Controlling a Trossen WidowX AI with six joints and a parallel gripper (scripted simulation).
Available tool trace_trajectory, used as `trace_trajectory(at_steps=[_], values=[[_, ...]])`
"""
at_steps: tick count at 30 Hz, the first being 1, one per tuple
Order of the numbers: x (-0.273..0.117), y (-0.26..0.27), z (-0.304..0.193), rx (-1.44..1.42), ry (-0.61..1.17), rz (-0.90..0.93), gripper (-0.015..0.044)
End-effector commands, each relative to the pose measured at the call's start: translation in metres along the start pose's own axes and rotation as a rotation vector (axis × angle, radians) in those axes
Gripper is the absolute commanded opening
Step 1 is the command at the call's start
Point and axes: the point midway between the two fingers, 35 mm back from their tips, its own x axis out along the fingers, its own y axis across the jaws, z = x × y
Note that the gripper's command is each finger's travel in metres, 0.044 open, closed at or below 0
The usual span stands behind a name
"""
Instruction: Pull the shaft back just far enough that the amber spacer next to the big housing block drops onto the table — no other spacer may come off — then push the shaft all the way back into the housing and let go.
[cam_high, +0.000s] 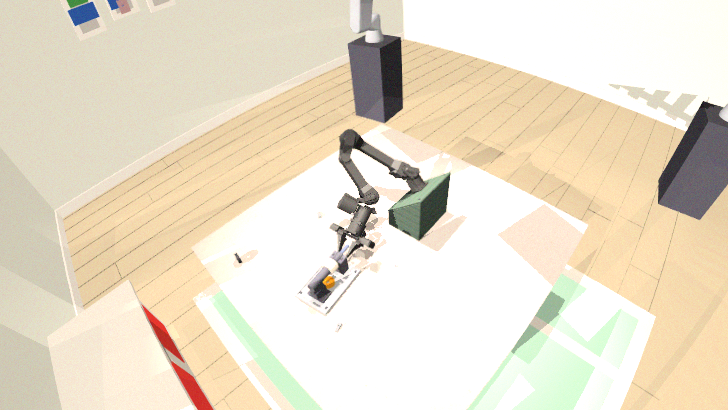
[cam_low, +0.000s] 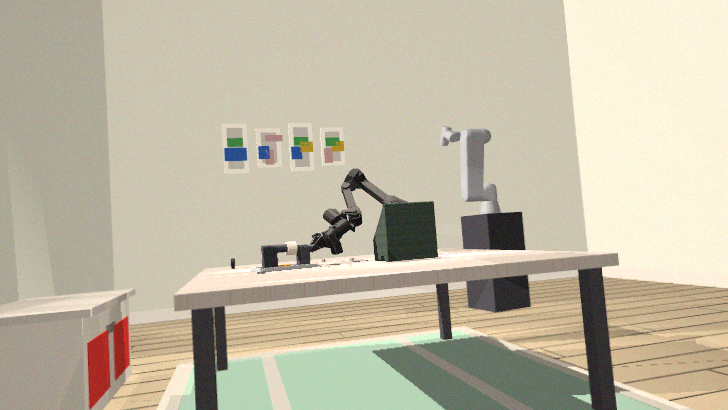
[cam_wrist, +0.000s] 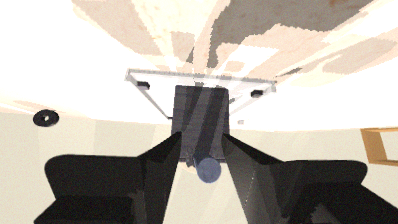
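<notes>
Shaft (cam_high: 344, 250) (cam_wrist: 208, 170) between parted fingers (cam_high: 351, 248).

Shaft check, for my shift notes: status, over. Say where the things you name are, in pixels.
Pincer (cam_high: 346, 250) (cam_low: 312, 248) (cam_wrist: 201, 137) open, straddling shaft (cam_high: 344, 250) (cam_wrist: 208, 171) end. Amber spacer (cam_high: 328, 282) (cam_low: 284, 265) down on baseplate (cam_high: 325, 309) (cam_low: 260, 270) (cam_wrist: 200, 76). No obstruction seen between pincer and shaft.

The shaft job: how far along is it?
Nearly finished, it seems. The amber spacer is off, lying low beside the housing block. The gripper has its fingers open around the shaft's end, touching neither side. Left, probably: backing away. I can't confirm full seating.
</notes>
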Motion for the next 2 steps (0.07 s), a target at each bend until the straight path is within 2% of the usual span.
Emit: trace_trajectory(at_steps=[1, 2], values=[[0.0, 0.0, 0.0, 0.0, 0.0, 0.0, 0.0289], [0.0, 0.0, 0.0, 0.0, 0.0, 0.0, 0.0315]])
